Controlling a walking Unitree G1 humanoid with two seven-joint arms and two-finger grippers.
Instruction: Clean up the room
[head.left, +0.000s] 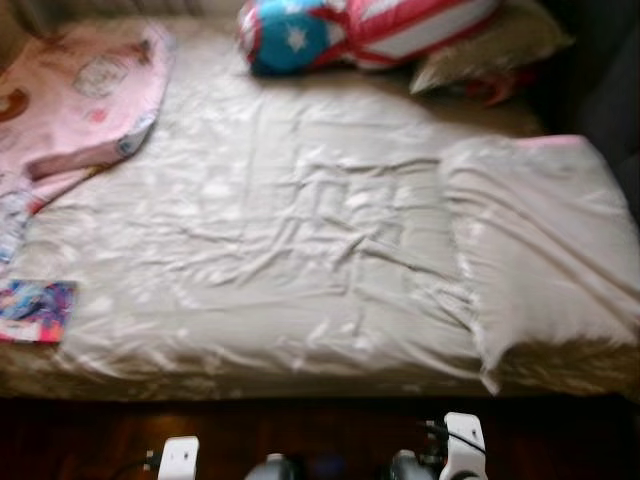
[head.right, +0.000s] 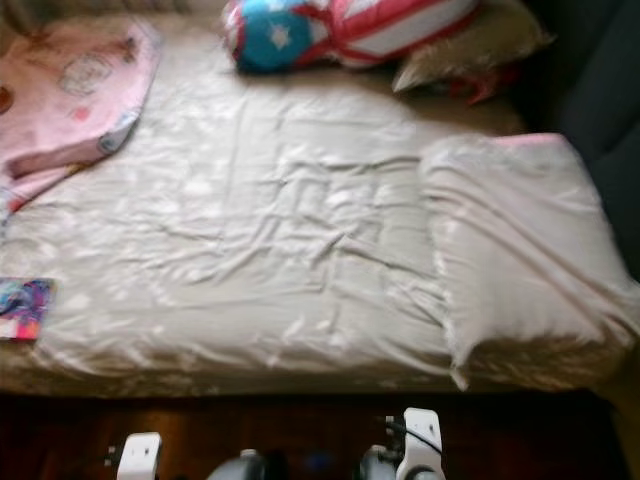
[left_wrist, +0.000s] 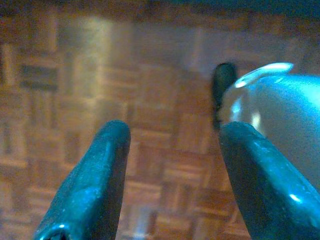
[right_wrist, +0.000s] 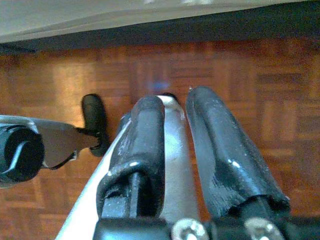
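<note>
The pink blanket (head.left: 80, 100) at ten o'clock ran off the frame's left edge. The striped pillow (head.left: 370, 30) at twelve was cropped above. Everything looked blurred.

The bed (head.left: 300, 250) is covered by a creased, faintly shiny beige cloth sheet. A pink printed fabric blanket (head.left: 85, 95) lies matt and soft. The floor (left_wrist: 75, 100) is glossy brown wood parquet. The left pincer (left_wrist: 172, 175) has smooth, slightly glossy black fingers (left_wrist: 95, 175).
</note>
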